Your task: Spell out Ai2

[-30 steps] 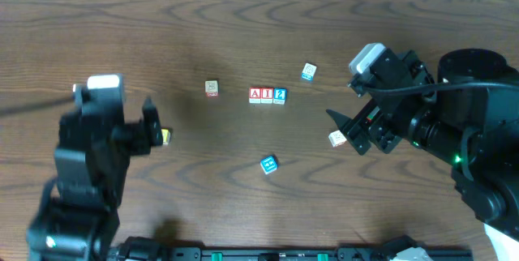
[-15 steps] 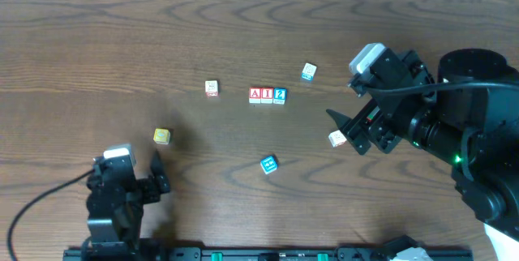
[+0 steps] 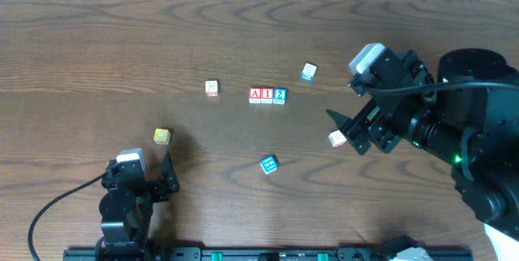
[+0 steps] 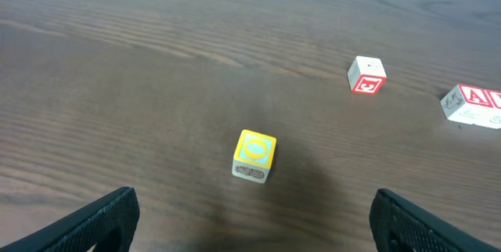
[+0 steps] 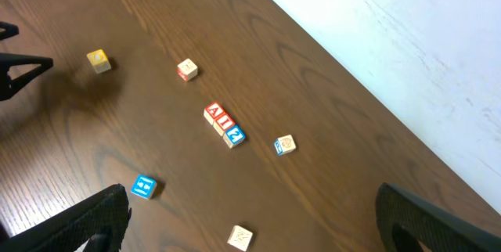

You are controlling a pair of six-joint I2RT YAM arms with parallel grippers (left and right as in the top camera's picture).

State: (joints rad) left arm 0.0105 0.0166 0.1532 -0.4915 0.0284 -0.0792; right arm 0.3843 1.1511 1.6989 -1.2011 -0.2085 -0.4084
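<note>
The A cube [image 3: 255, 94], I cube [image 3: 267, 94] and 2 cube [image 3: 280, 95] sit touching in a row at the middle of the table [image 3: 122, 34]. Apart from the row lie a red-marked cube [image 3: 212, 88] to its left, a blue-marked cube [image 3: 308, 71] behind and right of it, and a blue cube [image 3: 268, 164] toward the front. The left gripper [image 4: 252, 209], near the front edge, faces a yellow cube [image 3: 161, 136], while the right gripper [image 5: 250, 205] hangs above a pale cube [image 3: 337, 139]; both are spread wide and hold nothing.
</note>
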